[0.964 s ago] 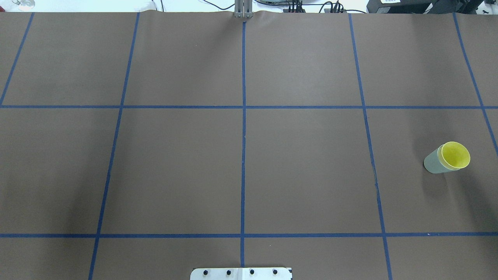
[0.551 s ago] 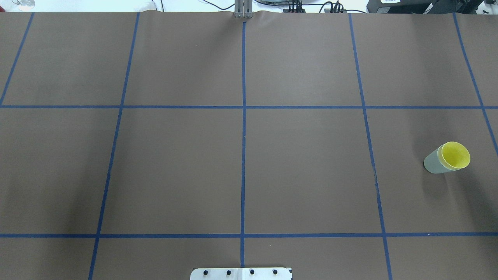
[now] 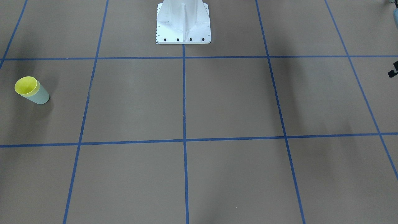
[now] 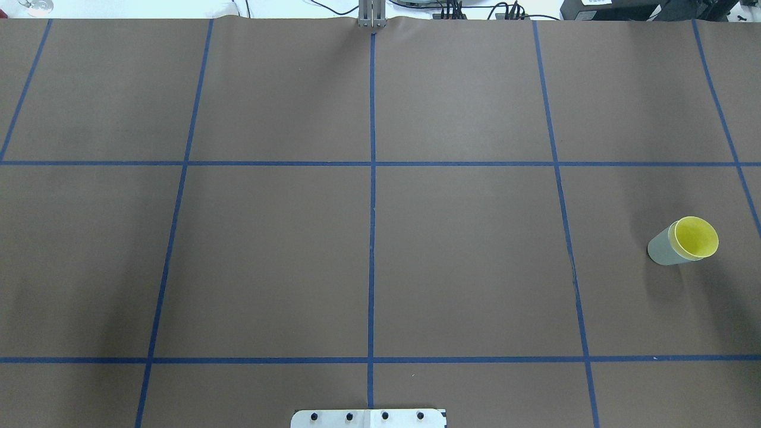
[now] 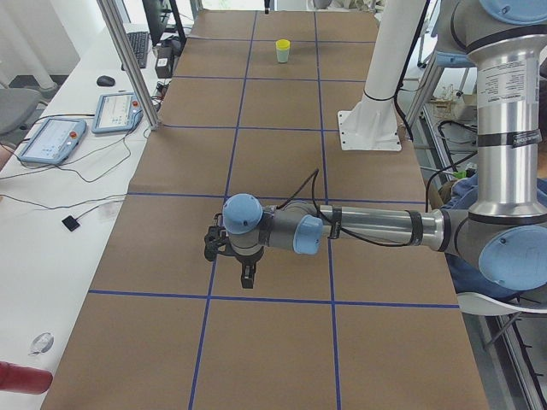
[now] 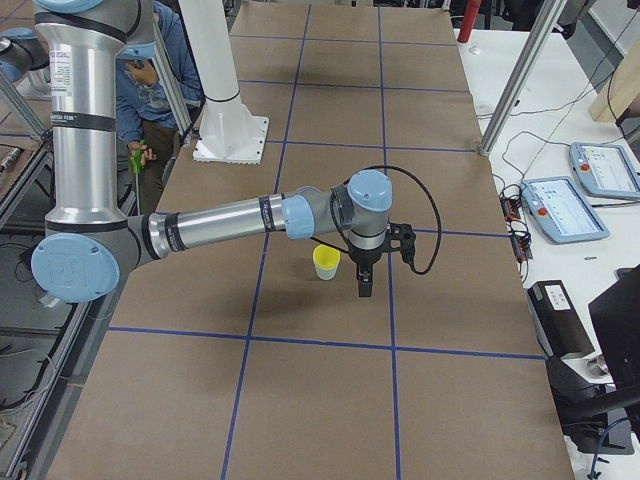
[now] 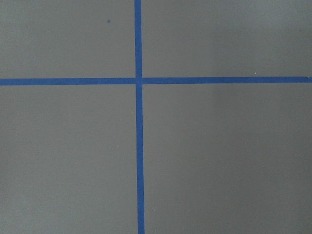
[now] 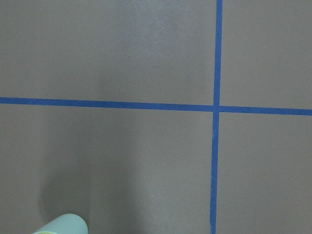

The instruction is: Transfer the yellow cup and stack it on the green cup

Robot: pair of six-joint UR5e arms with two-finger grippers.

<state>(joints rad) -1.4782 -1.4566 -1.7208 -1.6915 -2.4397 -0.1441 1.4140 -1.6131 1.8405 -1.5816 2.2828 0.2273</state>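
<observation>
The yellow cup [image 4: 697,238] sits nested inside the green cup [image 4: 660,251], upright at the table's right side. The stack also shows in the front-facing view, yellow cup [image 3: 26,85] in green cup [image 3: 40,97], and far off in the exterior left view [image 5: 283,49]. In the right wrist view only the green cup's edge [image 8: 66,225] shows at the bottom left. My right gripper [image 6: 363,288] hangs just beside the stack [image 6: 326,262], apart from it. My left gripper [image 5: 246,278] hangs over bare table far from the cups. I cannot tell whether either is open or shut.
The white robot pedestal [image 3: 183,21] stands at the near middle edge of the table. Blue tape lines divide the brown cover into squares. Side tables hold tablets [image 5: 51,141] and cables. A person [image 6: 150,80] sits behind the robot.
</observation>
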